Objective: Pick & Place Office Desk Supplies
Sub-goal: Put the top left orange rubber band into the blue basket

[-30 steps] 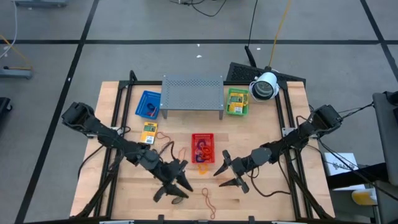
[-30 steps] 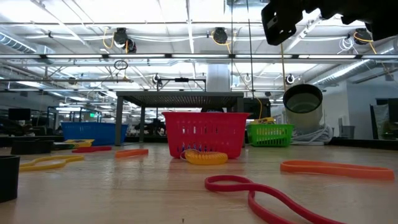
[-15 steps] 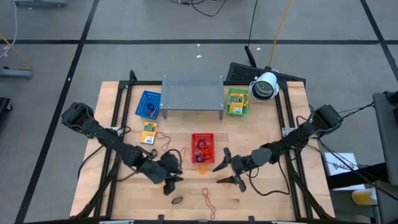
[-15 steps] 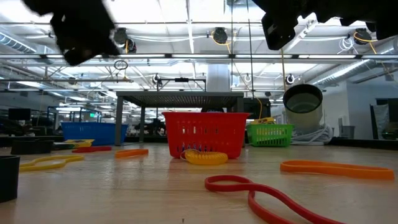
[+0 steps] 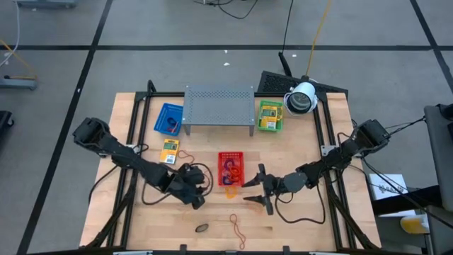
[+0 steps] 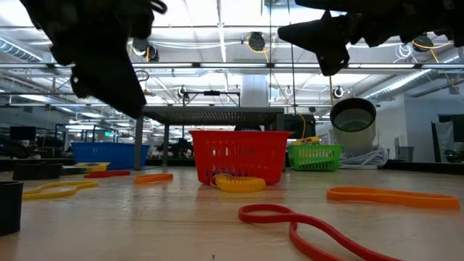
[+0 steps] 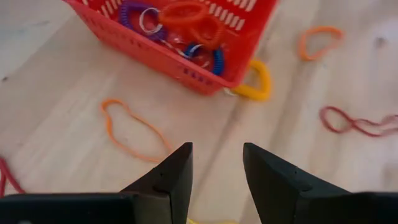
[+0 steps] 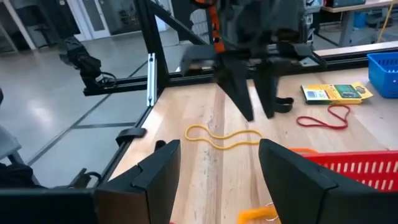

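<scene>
Rubber bands and a coil key ring lie loose on the wooden table: an orange loop (image 7: 130,127), the yellow key ring against the red basket (image 7: 186,37), a red band (image 5: 237,228) near the front edge, and a yellow band (image 8: 224,137). More coil key rings lie in the red basket. A yellow-and-green packet (image 5: 170,150) lies flat at the left. My left gripper (image 5: 198,195) (image 7: 214,174) is open, tipped down over bare table just left of the red basket. My right gripper (image 5: 256,188) (image 8: 217,168) is open and level, right of the basket, facing the left gripper (image 8: 252,87).
A grey perforated rack (image 5: 219,106) stands at the back, with a blue basket (image 5: 168,118) on its left and a green basket (image 5: 270,115) on its right. A small dark thing (image 5: 202,228) lies near the front edge. An orange band (image 6: 391,196) lies at the right.
My left gripper has drawn back from the table's near edge toward the red basket, sinking and tipping its fingers downward with a roll of the wrist. A small dark thing shows where it stood. My right gripper has swung its fingers a little, staying in place.
</scene>
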### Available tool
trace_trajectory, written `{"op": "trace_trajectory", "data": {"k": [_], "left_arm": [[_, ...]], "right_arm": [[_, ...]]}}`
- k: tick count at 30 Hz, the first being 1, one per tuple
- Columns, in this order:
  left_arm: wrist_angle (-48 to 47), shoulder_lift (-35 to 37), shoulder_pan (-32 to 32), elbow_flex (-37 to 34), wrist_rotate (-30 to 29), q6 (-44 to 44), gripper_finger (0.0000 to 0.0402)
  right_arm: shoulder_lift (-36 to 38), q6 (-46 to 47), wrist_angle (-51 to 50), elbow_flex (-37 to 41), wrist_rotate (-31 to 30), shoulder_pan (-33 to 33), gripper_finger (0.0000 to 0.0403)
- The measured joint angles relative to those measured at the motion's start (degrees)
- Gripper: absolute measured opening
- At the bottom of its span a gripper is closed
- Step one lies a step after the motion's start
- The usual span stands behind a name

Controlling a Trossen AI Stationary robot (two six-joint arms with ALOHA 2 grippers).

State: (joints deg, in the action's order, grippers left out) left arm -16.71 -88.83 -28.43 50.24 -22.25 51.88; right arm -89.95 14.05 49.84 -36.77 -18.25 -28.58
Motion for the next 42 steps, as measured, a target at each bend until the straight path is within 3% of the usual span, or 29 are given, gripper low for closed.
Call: {"op": "trace_trajectory", "data": {"k": [13,32,42], "left_arm": [[0.37,-10.43,3.13,-0.04,-2.71,0.8,0.015],[-3.94,-11.03,5.56,-0.04,-10.83,2.46,0.0149],[-3.17,-11.03,5.54,-0.04,-10.84,2.51,0.015]], "right_arm": [[0.0,0.7,0.03,0.0,0.27,-1.92,0.0207],[0.0,3.35,-0.02,0.0,0.1,-3.04,0.0207],[0.0,3.92,-0.18,0.0,0.09,-3.04,0.0207]]}}
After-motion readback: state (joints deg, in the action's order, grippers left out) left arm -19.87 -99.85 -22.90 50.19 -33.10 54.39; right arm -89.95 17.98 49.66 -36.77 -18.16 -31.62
